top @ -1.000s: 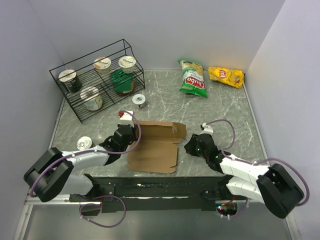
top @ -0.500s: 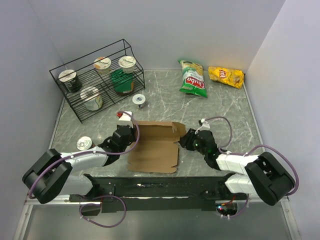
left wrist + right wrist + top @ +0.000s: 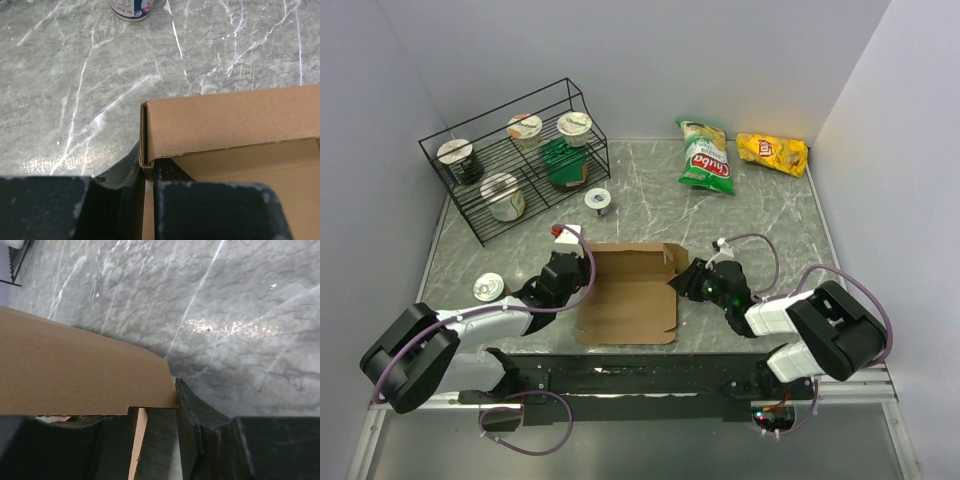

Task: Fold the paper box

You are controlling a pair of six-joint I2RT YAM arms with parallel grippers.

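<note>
The paper box (image 3: 630,292), plain brown cardboard, lies in the middle of the table with its back flap standing up. My left gripper (image 3: 582,279) is at its left edge, shut on the raised left corner. In the left wrist view the folded cardboard wall (image 3: 230,120) is pinched between the jaws (image 3: 148,175). My right gripper (image 3: 682,284) is at the box's right edge. In the right wrist view its jaws (image 3: 155,435) stand apart around a brown flap (image 3: 75,370), whose corner touches the right finger (image 3: 192,425).
A black wire rack (image 3: 450,175) with several cups stands at the back left. A small cup (image 3: 597,201) and a can (image 3: 488,287) are near the left arm. A green chip bag (image 3: 707,158) and a yellow one (image 3: 772,152) lie at the back right.
My right gripper has moved left from beside the box up to its right flap, which now sits between the jaws. My left gripper has kept its hold on the left corner.
</note>
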